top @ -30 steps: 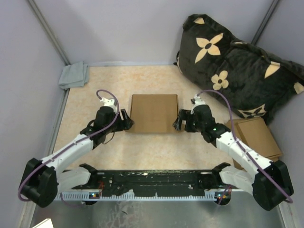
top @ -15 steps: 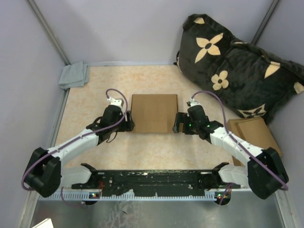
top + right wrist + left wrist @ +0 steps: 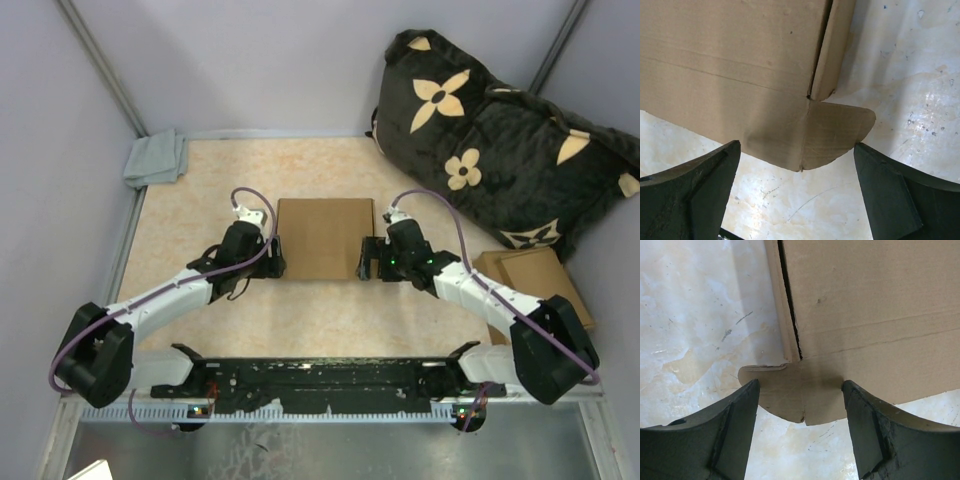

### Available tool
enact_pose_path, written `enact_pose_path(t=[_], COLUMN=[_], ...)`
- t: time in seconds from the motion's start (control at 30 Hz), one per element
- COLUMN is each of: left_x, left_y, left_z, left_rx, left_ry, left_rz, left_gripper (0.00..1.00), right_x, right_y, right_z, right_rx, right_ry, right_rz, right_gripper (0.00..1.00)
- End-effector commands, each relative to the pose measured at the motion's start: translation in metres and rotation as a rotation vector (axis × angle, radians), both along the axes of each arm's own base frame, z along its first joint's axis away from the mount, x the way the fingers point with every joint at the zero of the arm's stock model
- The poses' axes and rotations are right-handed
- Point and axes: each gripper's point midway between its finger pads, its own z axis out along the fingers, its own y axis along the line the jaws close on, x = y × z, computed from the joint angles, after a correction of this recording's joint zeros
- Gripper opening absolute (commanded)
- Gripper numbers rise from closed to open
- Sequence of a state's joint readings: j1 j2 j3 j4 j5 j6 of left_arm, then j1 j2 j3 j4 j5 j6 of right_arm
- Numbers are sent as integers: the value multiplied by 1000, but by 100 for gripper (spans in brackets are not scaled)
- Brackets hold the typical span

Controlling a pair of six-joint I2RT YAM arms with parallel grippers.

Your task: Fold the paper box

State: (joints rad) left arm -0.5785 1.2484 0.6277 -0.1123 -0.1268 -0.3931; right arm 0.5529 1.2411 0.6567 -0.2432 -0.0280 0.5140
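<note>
The shallow, rectangular, plain brown cardboard box [image 3: 323, 238] lies closed and flat in the middle of the beige mottled worktop [image 3: 200, 190], directly between the two arms. The left pincer [image 3: 272, 258] sits at the box's near left corner and the right pincer [image 3: 368, 260] at its near right corner, each pointing inward at the cardboard.

In the left wrist view the left pincer [image 3: 800, 386] stands wide open, its dark fingers [image 3: 730, 430] on either side of a rounded cardboard tab [image 3: 785, 400] that sticks out at the corner above the worktop. A dark slit runs up the side of the box [image 3: 875, 300] above the tab. The pincer grips nothing; whether a finger touches the cardboard cannot be told.

In the right wrist view the right pincer [image 3: 796, 149] is likewise spread wide and empty. The matching rounded tab [image 3: 837, 132] and the corner of the box [image 3: 730, 60] lie between its fingers [image 3: 690, 195].

A folded grey cloth [image 3: 155, 158] lies in the far left corner. A dark plush cushion with beige flowers [image 3: 490, 140] leans at the far right, and a pile of flat brown cardboard sheets [image 3: 535, 285] lies beside the right arm.
</note>
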Motion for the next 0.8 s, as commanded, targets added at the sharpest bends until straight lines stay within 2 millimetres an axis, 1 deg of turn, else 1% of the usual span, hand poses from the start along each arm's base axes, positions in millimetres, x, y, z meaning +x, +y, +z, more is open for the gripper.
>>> enact_pose_path(t=[0.0, 0.17, 0.4, 0.6, 0.77], left_x=[5, 0, -7, -14, -20], left_y=[-11, -16, -20, -28, -30], left_z=[10, 9, 11, 23, 36], left_rx=[-25, -43, -66, -117, -145], left_ry=[-34, -19, 0, -1, -7], left_rz=[-35, -69, -90, -135, -153], left_gripper=[73, 71, 69, 67, 67], right_x=[15, 12, 7, 1, -2], right_y=[21, 26, 28, 33, 36], right_z=[22, 21, 27, 29, 37], right_rx=[40, 32, 30, 48, 65], right_ry=[-83, -88, -104, -98, -103], right_rz=[57, 85, 109, 137, 145], right_gripper=[95, 93, 92, 91, 89])
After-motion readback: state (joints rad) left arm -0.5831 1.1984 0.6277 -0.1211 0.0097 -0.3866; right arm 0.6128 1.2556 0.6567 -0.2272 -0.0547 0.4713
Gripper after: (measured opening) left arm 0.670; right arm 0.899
